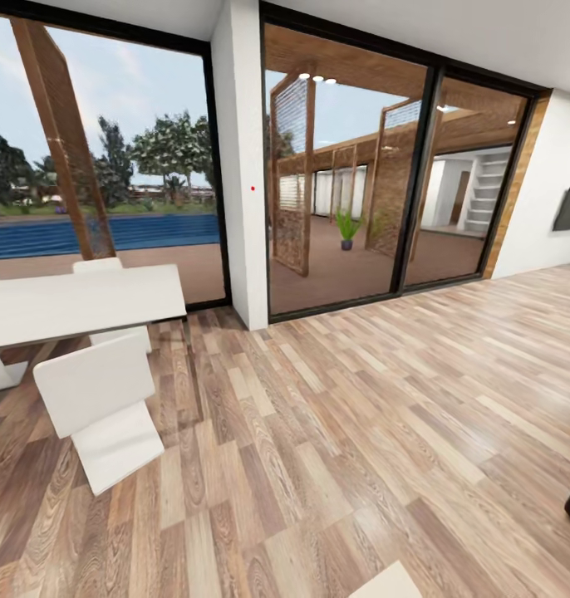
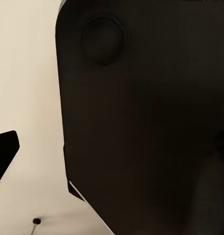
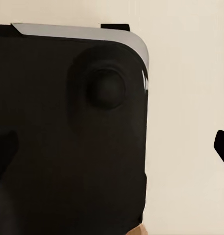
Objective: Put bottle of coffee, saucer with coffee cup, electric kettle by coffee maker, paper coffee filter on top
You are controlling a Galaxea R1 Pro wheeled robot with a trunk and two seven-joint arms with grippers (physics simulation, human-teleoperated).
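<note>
Two wrist cameras give you little: each looks onto a black rounded panel (image 2: 141,122) against a cream surface, so you cannot tell whether either gripper is open or closed. From the head view you face tall glass doors (image 1: 351,183) across a wood plank floor (image 1: 360,448). A white table (image 1: 77,303) with white chairs (image 1: 102,411) stands at your left. No coffee things are in sight.

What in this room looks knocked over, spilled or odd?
Nothing stands out. The white table and the white chair in front of it stand upright on the wooden floor, which shows no spill. The glass doors look intact. A small red dot marks the white pillar.
</note>
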